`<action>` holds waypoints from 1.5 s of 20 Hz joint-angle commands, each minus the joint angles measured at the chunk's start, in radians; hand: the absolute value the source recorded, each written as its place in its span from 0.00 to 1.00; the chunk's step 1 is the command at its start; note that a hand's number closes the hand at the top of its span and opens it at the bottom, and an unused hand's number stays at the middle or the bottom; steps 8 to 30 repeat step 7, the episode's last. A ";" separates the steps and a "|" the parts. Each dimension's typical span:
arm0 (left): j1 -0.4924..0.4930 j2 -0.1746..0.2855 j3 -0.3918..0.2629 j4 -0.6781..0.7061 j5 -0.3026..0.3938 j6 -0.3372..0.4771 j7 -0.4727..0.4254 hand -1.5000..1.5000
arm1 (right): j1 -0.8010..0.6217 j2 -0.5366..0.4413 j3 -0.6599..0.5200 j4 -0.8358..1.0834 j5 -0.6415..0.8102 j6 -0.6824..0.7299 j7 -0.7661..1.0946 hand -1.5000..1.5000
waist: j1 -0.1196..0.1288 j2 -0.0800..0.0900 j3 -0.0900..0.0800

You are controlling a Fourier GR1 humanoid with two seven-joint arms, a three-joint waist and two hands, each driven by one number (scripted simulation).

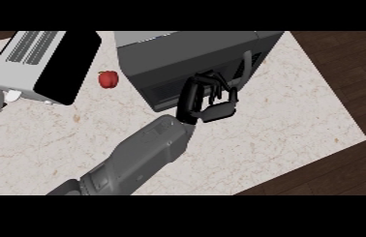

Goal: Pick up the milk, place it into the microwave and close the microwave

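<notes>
Pressing the microwave (187,52) with your left hand (190,99), fingers curled round nothing, you risked them sliding off its door, leaving it ajar.

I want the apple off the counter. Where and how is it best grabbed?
Probably round its middle, from straight above: the apple is small and round and sits free on the counter, with the black panel and the microwave flanking it left and right.
</notes>
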 commanded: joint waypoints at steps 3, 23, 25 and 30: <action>-0.090 0.000 0.036 0.073 0.032 -0.006 0.021 1.00 | -0.032 -0.028 -0.006 0.046 -0.025 0.030 0.001 0.00 | 0.000 0.008 -0.003; -0.101 0.000 0.028 0.080 0.042 -0.009 0.019 1.00 | -0.041 -0.040 -0.011 0.074 -0.026 0.036 0.002 0.00 | 0.000 0.011 -0.001; -0.101 0.000 0.028 0.080 0.042 -0.009 0.019 1.00 | -0.041 -0.040 -0.011 0.074 -0.026 0.036 0.002 0.00 | 0.000 0.011 -0.001; -0.101 0.000 0.028 0.080 0.042 -0.009 0.019 1.00 | -0.041 -0.040 -0.011 0.074 -0.026 0.036 0.002 0.00 | 0.000 0.011 -0.001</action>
